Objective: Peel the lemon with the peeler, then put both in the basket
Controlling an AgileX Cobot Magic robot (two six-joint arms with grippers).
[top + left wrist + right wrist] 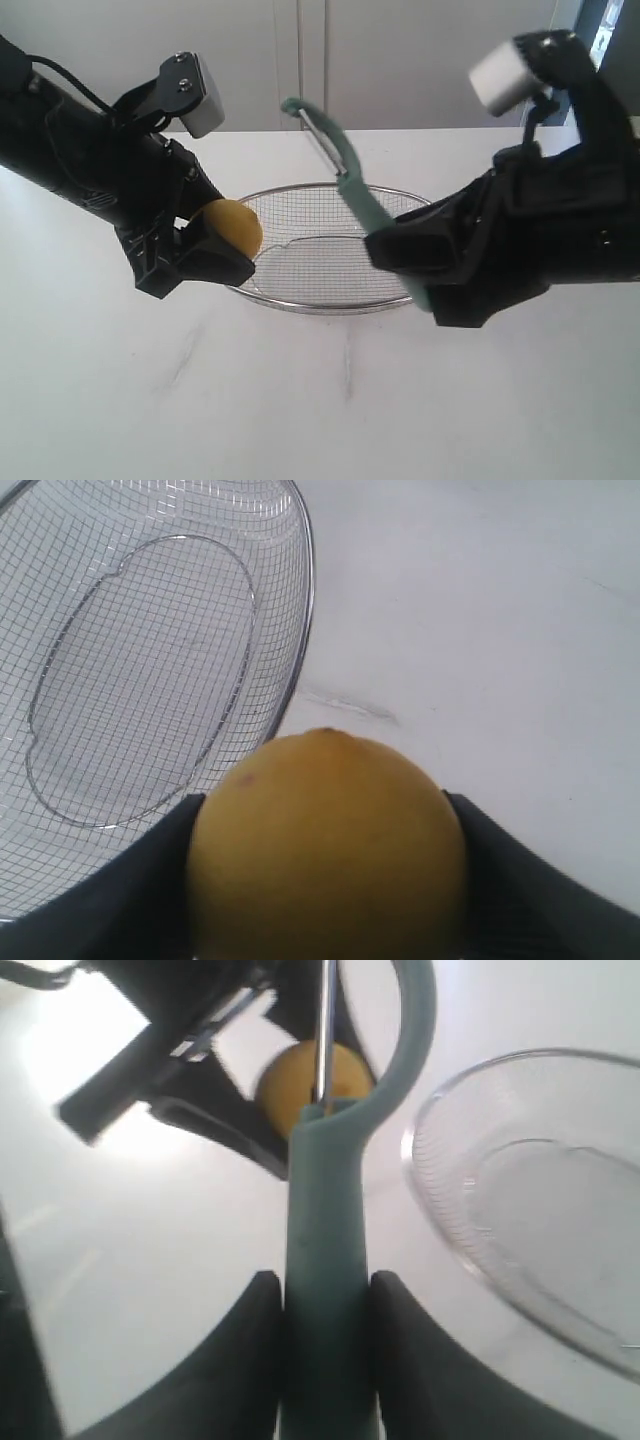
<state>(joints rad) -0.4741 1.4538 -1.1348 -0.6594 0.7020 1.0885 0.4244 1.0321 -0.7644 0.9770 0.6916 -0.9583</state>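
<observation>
Yellow between the left jaws: grips a small bright yellow oval lemon (pixel 232 225) in the black left gripper (pixel 222 242), raised off the white tabletop (pixel 300 400). Seats it deep between two dark fingers (pixel 540 880), one pressed to each flank, nubby tip pointing outward past the fingertips. Stands wide apart at the jaws, the gap filled by the fruit and clamped on it. Hangs just beside the left end of a large shallow oval basket of silver wire mesh (pixel 330 308), close to its thick metal rim; cannot tell from the exterior view whether over the rim or just outside. Shows, from the left wrist, the rim (pixel 305 600) curving off to one side of the fruit and bare table on the other.

Pinches, on the right, a slim peeler with a pale teal-green plastic handle and a curved metal blade head (pixel 348 165) in the black right gripper (pixel 400 255). Closes narrow on the lower handle, a dark finger (pixel 235 1360) tight against each side. Tilts the tool up and leftward above the basket, blade head highest, clear of the mesh. Leaves an open gap between blade and lemon in the exterior view.
</observation>
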